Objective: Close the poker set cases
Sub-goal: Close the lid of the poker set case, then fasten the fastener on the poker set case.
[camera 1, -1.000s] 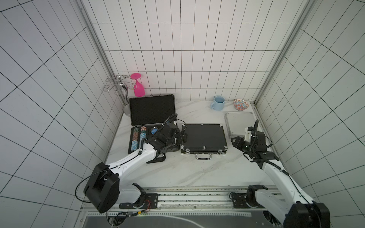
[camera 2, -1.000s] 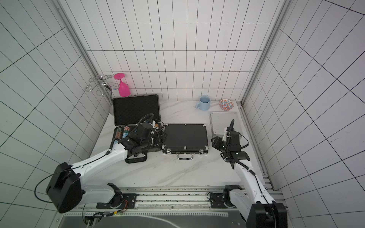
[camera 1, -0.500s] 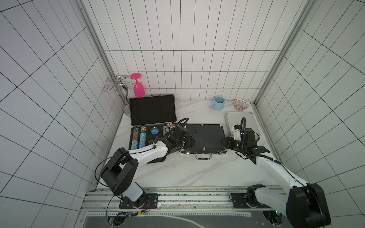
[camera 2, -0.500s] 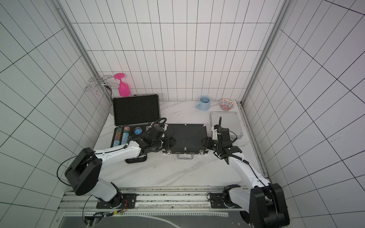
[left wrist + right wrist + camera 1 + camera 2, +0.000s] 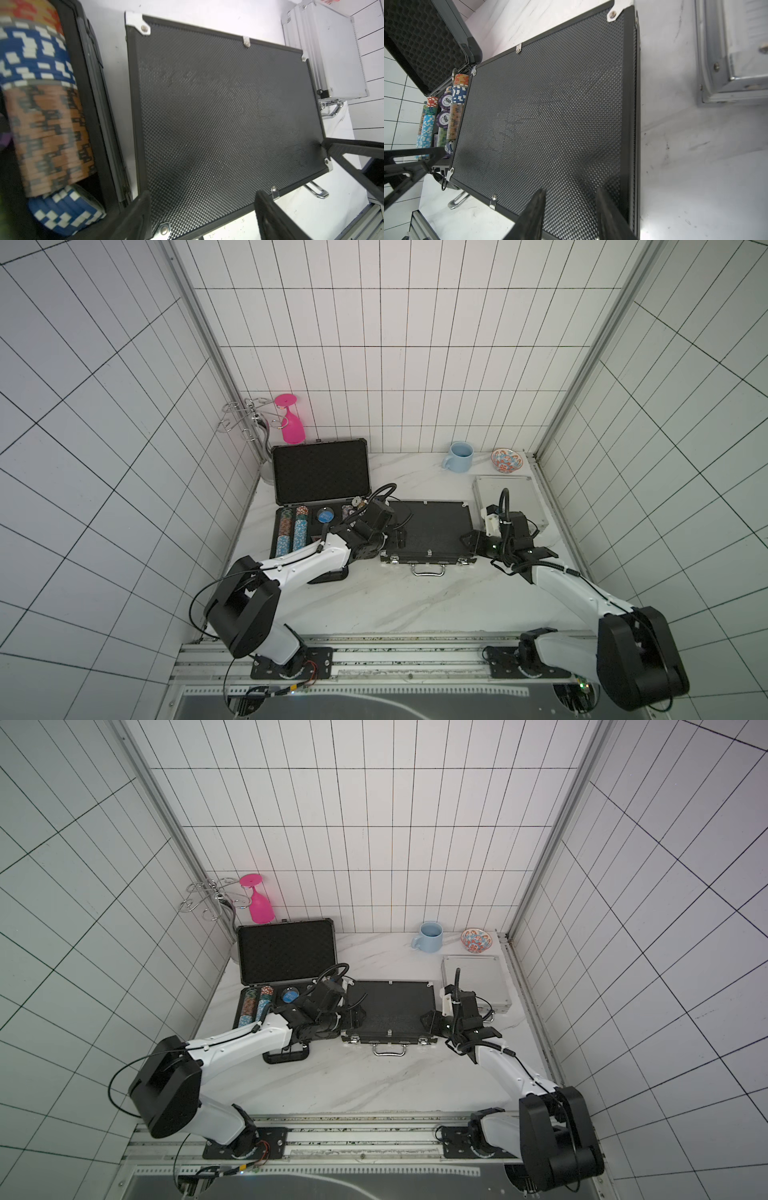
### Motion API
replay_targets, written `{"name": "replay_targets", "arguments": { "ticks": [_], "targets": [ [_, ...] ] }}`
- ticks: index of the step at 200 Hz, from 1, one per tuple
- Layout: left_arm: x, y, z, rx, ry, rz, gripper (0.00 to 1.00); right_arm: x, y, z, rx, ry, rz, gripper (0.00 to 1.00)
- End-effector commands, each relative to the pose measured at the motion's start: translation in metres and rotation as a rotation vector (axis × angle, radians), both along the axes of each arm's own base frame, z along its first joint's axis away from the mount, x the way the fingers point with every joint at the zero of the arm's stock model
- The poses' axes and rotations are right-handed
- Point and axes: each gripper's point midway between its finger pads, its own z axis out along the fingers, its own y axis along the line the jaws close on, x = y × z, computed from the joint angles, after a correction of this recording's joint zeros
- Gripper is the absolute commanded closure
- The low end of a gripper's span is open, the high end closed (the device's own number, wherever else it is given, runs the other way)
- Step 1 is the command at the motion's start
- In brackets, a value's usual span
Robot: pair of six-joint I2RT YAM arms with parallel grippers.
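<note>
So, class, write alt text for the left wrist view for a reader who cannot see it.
A closed black case with a dimpled lid fills the view, with the left tool open over one lid edge. Rows of poker chips in the open dark-grey case lie along one side; the closed silver case sits beyond the opposite side.

Bright even light, soft shadows, wrist-view edges blurred

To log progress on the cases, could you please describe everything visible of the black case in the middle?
The black case lies flat and shut on the marble table, between the open case of chips and the silver case. Its dimpled black lid has silver corner caps; latches and a silver handle line the front. The left claw and right claw, both open, hang over its ends.
</note>
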Motion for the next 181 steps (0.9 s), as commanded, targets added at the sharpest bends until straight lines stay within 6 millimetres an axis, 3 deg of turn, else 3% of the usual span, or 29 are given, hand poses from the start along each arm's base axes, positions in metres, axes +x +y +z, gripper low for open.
{"name": "replay_targets", "arguments": {
  "ticks": [1,12,27,65,92,118,141,157,181],
  "targets": [
    [0.012,-0.012,0.034,-0.034,-0.055,-0.02,0.2,-0.042,-0.014,-0.054,-0.069,0.199,-0.037,0.57],
    [0.015,-0.024,0.03,-0.044,-0.038,-0.055,0.2,-0.043,-0.015,-0.056,-0.07,0.205,-0.043,0.57],
    [0.013,-0.04,0.018,-0.035,-0.008,-0.1,0.21,-0.038,-0.014,-0.042,-0.055,0.162,-0.053,0.56],
    [0.001,-0.062,-0.013,0.048,0.024,-0.189,0.21,-0.004,-0.015,0.038,-0.057,-0.007,-0.073,0.51],
    [-0.004,-0.06,-0.046,0.107,0.076,-0.203,0.21,0.009,-0.014,0.071,-0.052,-0.069,-0.073,0.48],
    [-0.014,-0.042,-0.079,0.242,0.121,-0.197,0.21,0.003,-0.016,0.056,-0.065,-0.035,-0.075,0.46],
    [-0.021,-0.021,-0.089,0.307,0.127,-0.164,0.22,-0.006,-0.015,0.032,-0.059,0.009,-0.066,0.46],
    [-0.018,-0.005,-0.085,0.372,0.107,-0.118,0.22,-0.008,-0.015,0.019,-0.065,0.04,-0.062,0.45],
    [-0.013,-0.009,-0.062,0.34,0.06,-0.113,0.22,-0.008,-0.011,0.014,-0.056,0.061,-0.042,0.43]
  ]
}}
